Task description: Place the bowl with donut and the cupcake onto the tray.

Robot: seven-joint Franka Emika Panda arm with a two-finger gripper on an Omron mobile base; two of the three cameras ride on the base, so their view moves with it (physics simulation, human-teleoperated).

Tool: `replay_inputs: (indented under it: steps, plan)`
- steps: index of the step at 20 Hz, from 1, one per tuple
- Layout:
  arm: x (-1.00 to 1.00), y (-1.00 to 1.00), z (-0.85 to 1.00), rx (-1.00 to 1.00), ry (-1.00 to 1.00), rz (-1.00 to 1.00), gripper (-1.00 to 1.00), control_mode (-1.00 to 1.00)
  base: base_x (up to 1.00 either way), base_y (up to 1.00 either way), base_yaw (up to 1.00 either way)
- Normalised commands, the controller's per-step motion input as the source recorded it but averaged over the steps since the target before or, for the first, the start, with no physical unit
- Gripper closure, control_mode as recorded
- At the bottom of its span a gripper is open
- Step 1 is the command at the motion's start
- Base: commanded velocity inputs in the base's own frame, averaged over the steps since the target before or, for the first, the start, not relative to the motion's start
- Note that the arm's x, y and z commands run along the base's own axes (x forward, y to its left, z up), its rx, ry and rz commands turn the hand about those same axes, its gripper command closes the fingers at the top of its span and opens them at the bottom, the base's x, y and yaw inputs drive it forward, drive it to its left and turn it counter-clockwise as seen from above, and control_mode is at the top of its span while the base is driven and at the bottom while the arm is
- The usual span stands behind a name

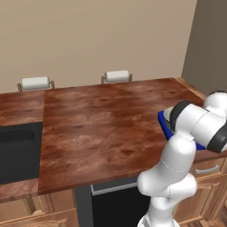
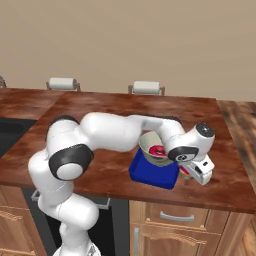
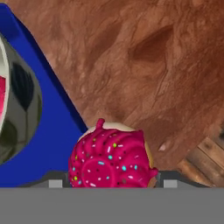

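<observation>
The blue tray lies near the counter's front edge, and the grey-green bowl stands on it holding the pink donut. In the hand view the tray and the bowl's wall are at the left, with a sliver of the donut at the frame edge. My gripper is shut on the cupcake, whose pink sprinkled top fills the gap between the fingertips. The cupcake hangs at the tray's right edge, in the gripper. From the left base view, my arm hides most of the tray and bowl.
The wooden counter stretches left and back of the tray. Two paper towel rolls stand along the back wall. A dark sink lies at the far left. The counter's right edge is close to the gripper.
</observation>
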Motion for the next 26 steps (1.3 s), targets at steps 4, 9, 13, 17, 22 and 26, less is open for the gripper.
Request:
replay_inputs:
  steps: [4,9,13,17,22,26]
  plan:
    - [-0.02,0.54,0.0,0.02,-0.05,0.0,1.0,-1.0,0.0,0.0,0.0]
    - [0.0,0.57,0.0,0.0,-0.07,0.0,1.0,-1.0,0.0,0.0,0.0]
    - [0.0,0.54,0.01,0.0,-0.04,0.0,1.0,-1.0,0.0,0.0,0.0]
    - [0.0,0.44,0.0,0.0,0.0,0.0,1.0,-1.0,0.0,0.0,0.0]
    - [0.0,0.04,-0.01,-0.01,0.0,0.0,1.0,-1.0,0.0,0.0,0.0]
    - [0.02,0.0,-0.07,0.0,0.0,0.0,1.0,-1.0,0.0,0.0,0.0]
